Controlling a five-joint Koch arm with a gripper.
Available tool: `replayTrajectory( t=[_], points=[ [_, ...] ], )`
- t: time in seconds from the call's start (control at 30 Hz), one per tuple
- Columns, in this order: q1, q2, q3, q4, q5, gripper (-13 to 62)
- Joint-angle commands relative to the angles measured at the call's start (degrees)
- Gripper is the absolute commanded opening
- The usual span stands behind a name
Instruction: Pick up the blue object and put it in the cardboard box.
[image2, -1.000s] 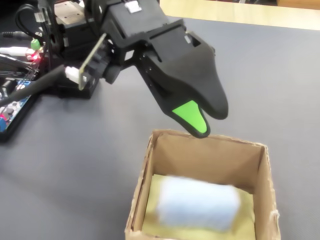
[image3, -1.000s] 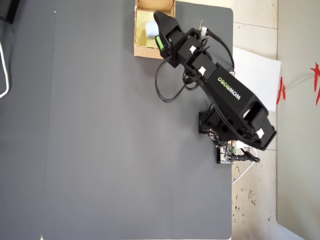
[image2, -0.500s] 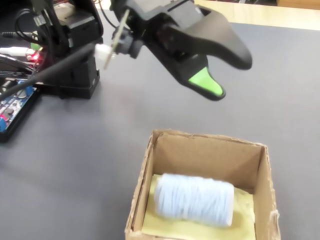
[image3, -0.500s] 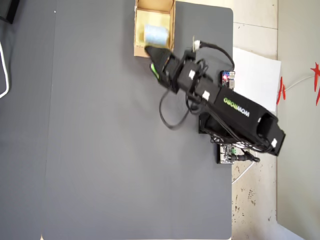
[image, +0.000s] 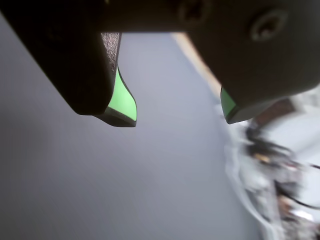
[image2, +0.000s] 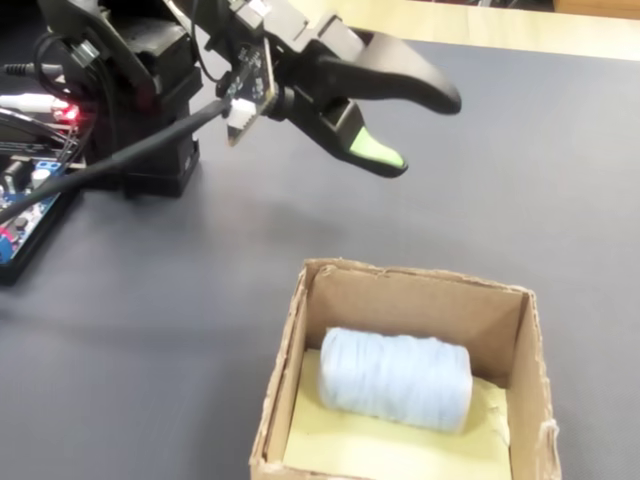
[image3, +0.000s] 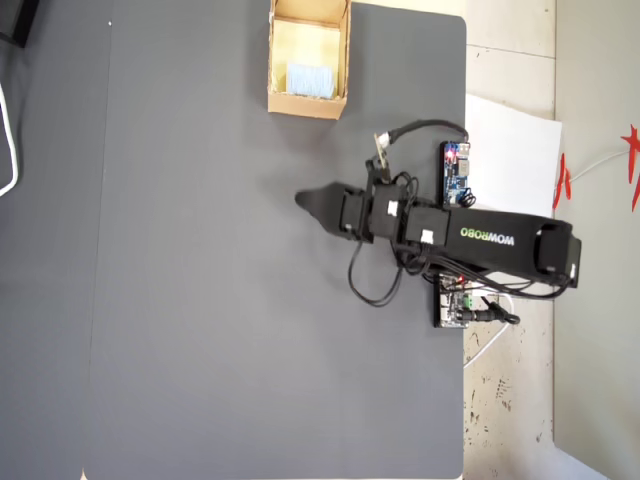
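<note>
The blue object, a pale wound-yarn cylinder, lies on its side inside the cardboard box, resting on the tan floor. The overhead view shows the blue object in the box at the top edge of the dark mat. My gripper hangs above the mat behind the box, apart from it. It is open, with green pads and nothing between the fingers. In the wrist view the gripper has both jaws spread wide over bare grey mat. From overhead the gripper points left, below the box.
The arm's base with cables stands at the back left in the fixed view, beside a circuit board. Overhead, two boards and a cable loop sit by the mat's right edge, next to a white sheet.
</note>
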Motion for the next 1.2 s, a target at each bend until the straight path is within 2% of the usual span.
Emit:
replayTrajectory(
  t=[0.0,0.43,0.73,1.17],
  points=[
    [-1.05,5.01,-0.44,-6.59,2.02,33.9],
    [-5.01,5.19,13.36,-8.26,2.37,34.1],
    [-5.19,5.19,13.45,5.89,1.49,34.1],
    [-4.75,5.19,13.45,5.19,1.58,34.0]
  ],
)
